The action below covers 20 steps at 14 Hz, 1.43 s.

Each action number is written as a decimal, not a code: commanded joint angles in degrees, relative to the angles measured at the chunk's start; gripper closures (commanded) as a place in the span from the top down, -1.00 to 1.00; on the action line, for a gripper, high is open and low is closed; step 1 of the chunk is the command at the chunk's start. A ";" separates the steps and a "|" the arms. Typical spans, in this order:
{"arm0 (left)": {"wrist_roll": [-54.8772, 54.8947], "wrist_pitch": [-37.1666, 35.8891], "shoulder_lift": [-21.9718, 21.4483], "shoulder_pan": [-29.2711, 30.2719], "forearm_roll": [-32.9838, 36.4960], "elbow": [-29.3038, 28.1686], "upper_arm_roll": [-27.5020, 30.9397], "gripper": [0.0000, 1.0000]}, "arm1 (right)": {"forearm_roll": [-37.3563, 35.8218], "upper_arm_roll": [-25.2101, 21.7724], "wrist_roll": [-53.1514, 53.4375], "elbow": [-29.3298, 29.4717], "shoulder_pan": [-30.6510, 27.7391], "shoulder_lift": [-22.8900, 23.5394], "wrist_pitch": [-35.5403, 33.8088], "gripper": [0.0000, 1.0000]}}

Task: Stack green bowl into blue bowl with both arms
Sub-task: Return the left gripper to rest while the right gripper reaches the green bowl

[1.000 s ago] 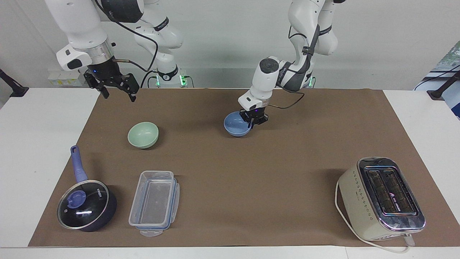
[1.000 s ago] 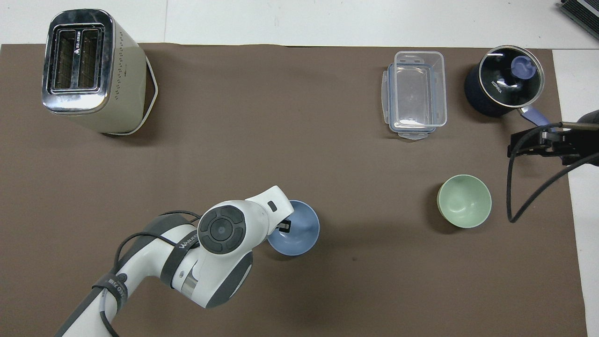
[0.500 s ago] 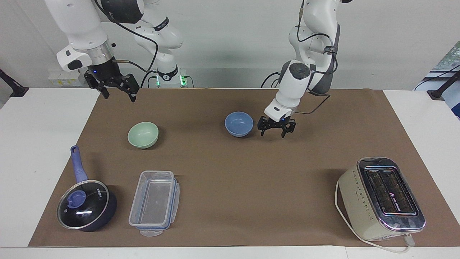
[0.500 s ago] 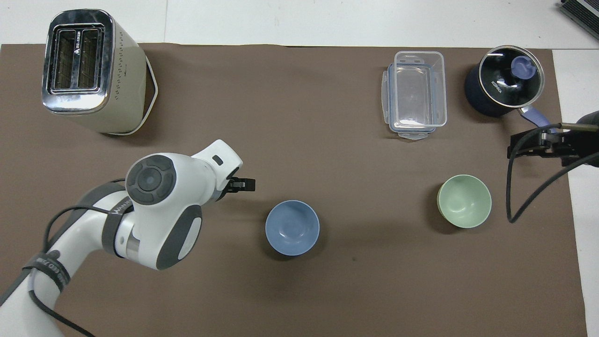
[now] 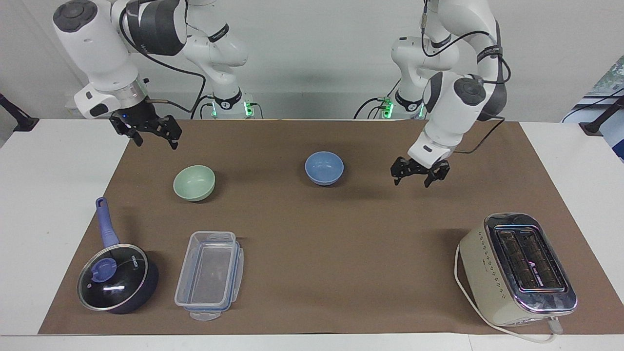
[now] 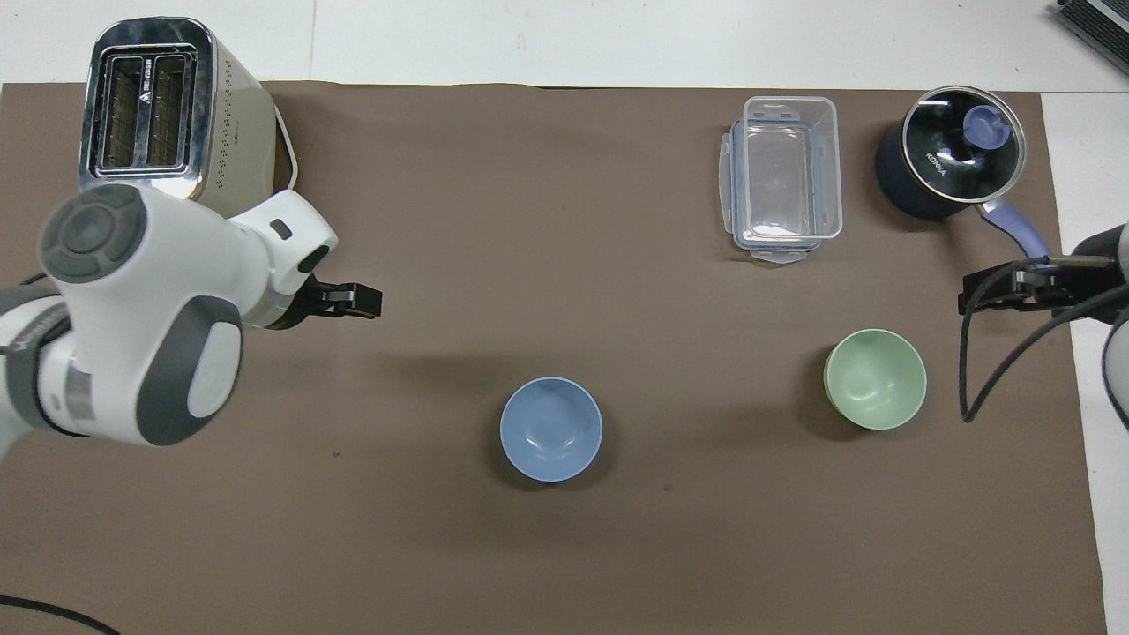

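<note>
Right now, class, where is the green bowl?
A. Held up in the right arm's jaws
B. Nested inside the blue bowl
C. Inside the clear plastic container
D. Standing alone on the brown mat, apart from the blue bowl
D: the green bowl stands by itself on the brown mat, well apart from the blue bowl, with nothing gripping it.

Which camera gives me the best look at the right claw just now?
The facing view. There the right claw shows whole, open and empty, raised above the mat's edge nearer the robots than the green bowl. The overhead view shows only a dark sliver of it at the frame's edge, tangled with cable, and gives no sense of its height.
</note>
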 commanded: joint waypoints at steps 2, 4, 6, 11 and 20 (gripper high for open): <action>6.80 -7.85 -0.45 6.02 -0.17 5.37 -0.44 1.00 | 1.28 -0.05 -2.62 -11.24 -2.15 -2.44 7.90 1.00; 10.66 -10.75 -1.06 9.71 0.61 7.22 -0.61 1.00 | 1.28 -0.05 -4.98 -16.59 -3.64 -2.35 13.42 1.00; 12.00 -12.43 -1.76 11.83 2.89 8.10 -0.61 1.00 | 1.37 -0.05 -6.93 -21.26 -4.96 -2.00 19.40 1.00; 11.92 -18.12 -2.74 13.33 6.32 12.39 0.27 1.00 | 1.37 -0.05 -7.02 -28.74 -5.06 1.16 31.45 1.00; 11.21 -31.33 -3.87 13.33 6.77 20.77 0.44 1.00 | 1.37 -0.05 -8.16 -31.83 -5.67 3.36 35.78 1.00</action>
